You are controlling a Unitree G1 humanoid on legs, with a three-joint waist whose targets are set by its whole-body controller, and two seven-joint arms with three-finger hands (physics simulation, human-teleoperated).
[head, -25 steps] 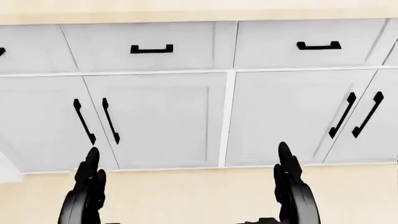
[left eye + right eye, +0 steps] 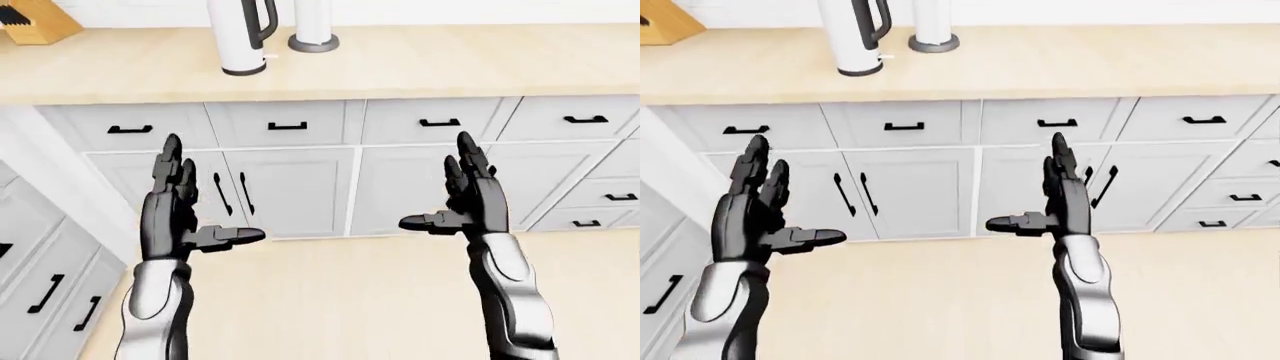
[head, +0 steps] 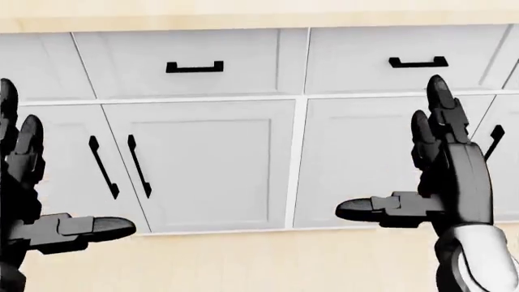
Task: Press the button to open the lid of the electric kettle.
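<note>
The electric kettle [image 2: 240, 37] stands on the table [image 2: 420, 64] toward its left end, close to the near edge, its top cut off by the upper border of the left-eye view, so you cannot see the lid or the button from here. Going left to right: a wooden knife block [image 2: 35, 19] sits in the far left corner of the table, then the kettle with its dark handle turned to the right, then a grey round-based cylinder [image 2: 313, 30] just beside it. Below the near edge run white drawers and cabinet doors [image 3: 199, 164] with black handles. Your left hand [image 2: 175, 214] hangs raised well short of the table, fingers spread and pointing up, thumb out to the right, holding nothing; your right hand [image 2: 470, 202] mirrors it, fingers likewise spread and empty, thumb out to the left. Both hands are well apart from the kettle, so I judge the approach has barely begun. The likely trouble: reaching before you step closer could overextend the arm and tip the tall, narrow kettle with a glancing push. The neighbouring cylinder crowds the handle side, so a wide hand could knock it. With the button out of view, you could press the wrong spot; get the kettle's top into view first.
</note>
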